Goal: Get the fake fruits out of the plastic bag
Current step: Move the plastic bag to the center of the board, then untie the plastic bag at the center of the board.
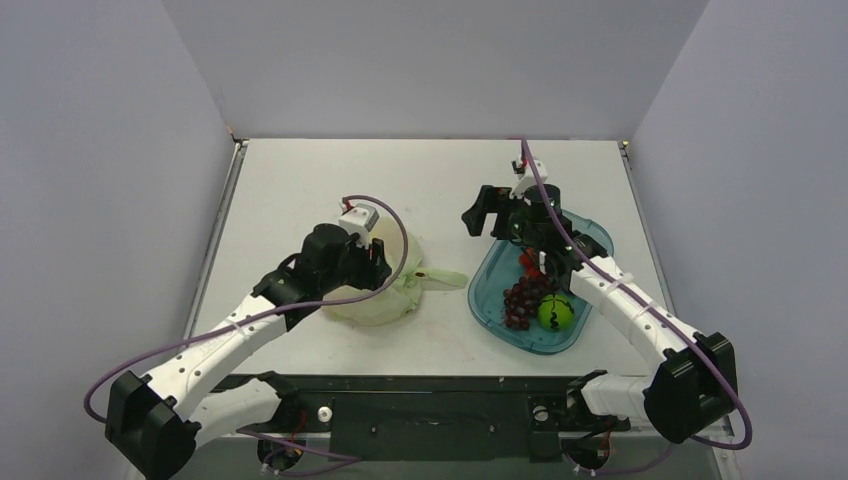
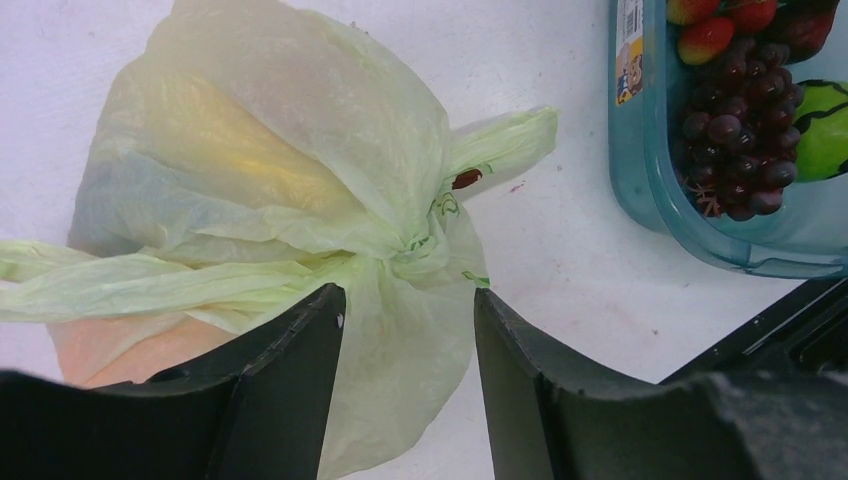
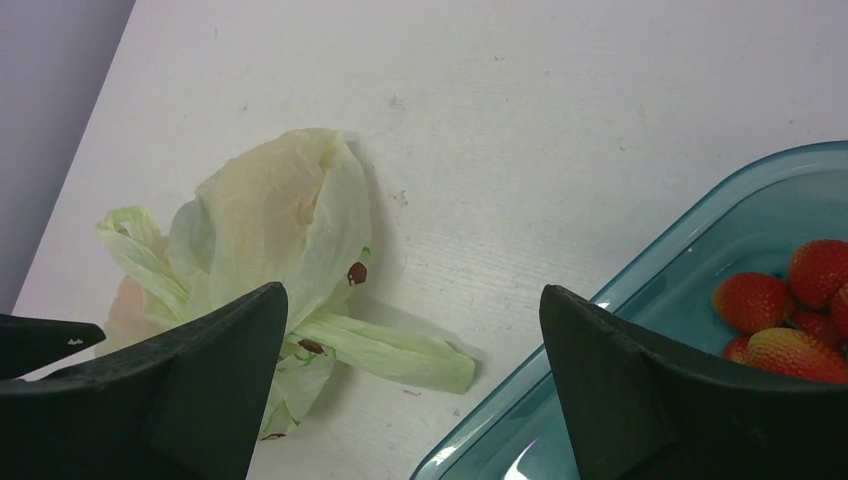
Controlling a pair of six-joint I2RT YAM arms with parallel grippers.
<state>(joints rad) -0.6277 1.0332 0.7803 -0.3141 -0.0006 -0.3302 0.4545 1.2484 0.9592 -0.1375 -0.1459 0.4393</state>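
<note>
- Plastic bag (image 1: 375, 295) lies on the table (image 1: 330, 180), left of centre in the overhead view. It is bunched up and gathered to a knot on the side facing the blue tray (image 1: 481, 292).
- One loop handle (image 1: 443, 278) trails flat from the knot toward the tray. Its tip is just beside the tray rim, with a gap showing in the left wrist view.
- Fake fruits (image 2: 140, 350) are inside the bag. Only a yellow glow and an orange-pink patch show through the film, and the shapes are not readable.
- Left arm (image 1: 250, 320) reaches in from the lower left, with its head over the bag.
- Left jaws are spread, above the bag, short of the gathered neck. Film lies below the gap, and neither jaw is seen pressing on it.
- Right arm (image 1: 640, 320) comes up from the lower right, with its wrist above the tray's far end.
- Right jaws are spread wide with nothing between them. They face the bag and hang well apart from it.
- The tray, right of centre, holds a dark grape bunch (image 1: 520, 298), a round green fruit (image 1: 556, 313) and red strawberries (image 3: 800, 300) at the far end.
- Small dark round marks (image 3: 356, 272) sit on the bag near the knot.
- A white barcode label (image 2: 630, 40) is on the tray wall.
</note>
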